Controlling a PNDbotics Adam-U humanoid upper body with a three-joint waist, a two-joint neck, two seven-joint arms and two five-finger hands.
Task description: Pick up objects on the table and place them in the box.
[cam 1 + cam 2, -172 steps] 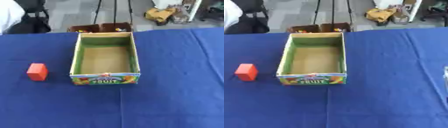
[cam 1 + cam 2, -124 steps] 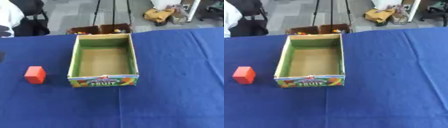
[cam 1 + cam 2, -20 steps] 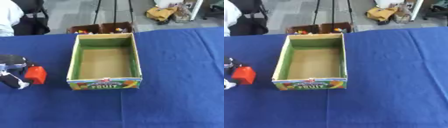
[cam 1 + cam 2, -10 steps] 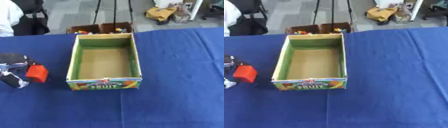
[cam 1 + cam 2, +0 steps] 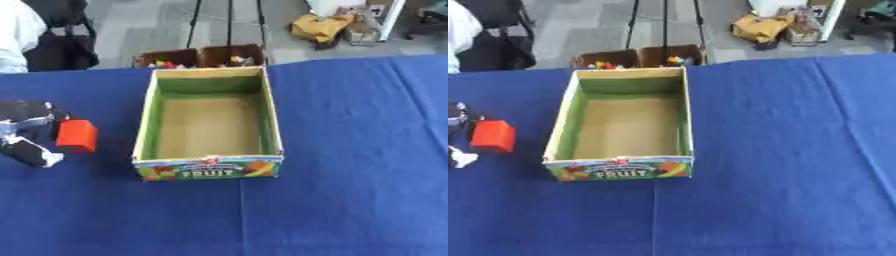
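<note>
The surface [image 5: 350,125] is covered with a blue cloth and carries an open cardboard box [image 5: 211,127] near its middle, printed side facing the camera. The box has green inner walls, a plain brown floor and a printed front panel showing fruit pictures and the word FRUIT. Nothing lies inside it. To the left of the box, apart from its wall, is a red block [image 5: 77,135], the only loose object seen on the cloth. The robot's left hand [image 5: 26,132] enters from the left edge and is at the block: a dark part sits above and behind the block's left side, and a pale-tipped part lies below and left of it. The fingers [image 5: 33,152] are curled toward the block on both sides and appear to touch its left face, bracketing it in a pinch; whether the block is lifted off the cloth or still resting on it cannot be told. In the right eye view only the edge of this hand shows at the left border beside the block. The right hand appears in neither view. Beyond the far edge of the surface stand two brown bins [image 5: 203,55] holding small coloured items, on a grey floor.
</note>
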